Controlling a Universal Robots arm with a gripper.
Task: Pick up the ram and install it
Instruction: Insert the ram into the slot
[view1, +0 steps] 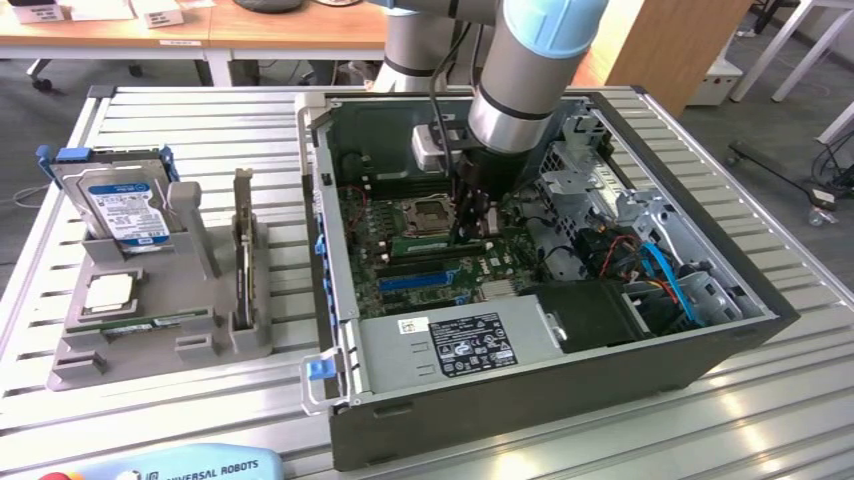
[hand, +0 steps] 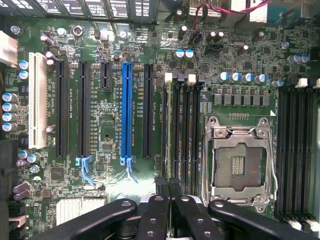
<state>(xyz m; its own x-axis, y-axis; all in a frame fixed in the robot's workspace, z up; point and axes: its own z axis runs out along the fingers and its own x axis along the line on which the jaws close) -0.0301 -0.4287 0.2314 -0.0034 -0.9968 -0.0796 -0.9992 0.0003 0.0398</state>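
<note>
Inside the open black computer case (view1: 534, 400) on the slatted metal desk (view1: 200, 130), the black two-fingered tool (view1: 470, 228) hangs low over the green motherboard (hand: 110, 125). Its fingers (hand: 154, 212) are clenched on the ram (hand: 170, 150), a thin green circuit-board stick seen edge-on. The stick is lined up along a black memory slot between the long blue expansion slot (hand: 126, 110) and the silver processor socket (hand: 240, 160). Whether it is pressed home I cannot tell. Well apart, toward the exterior view's left, a second green stick (view1: 140, 322) lies flat in the grey plastic tray (view1: 80, 372), near a square silver processor chip (view1: 110, 290).
</note>
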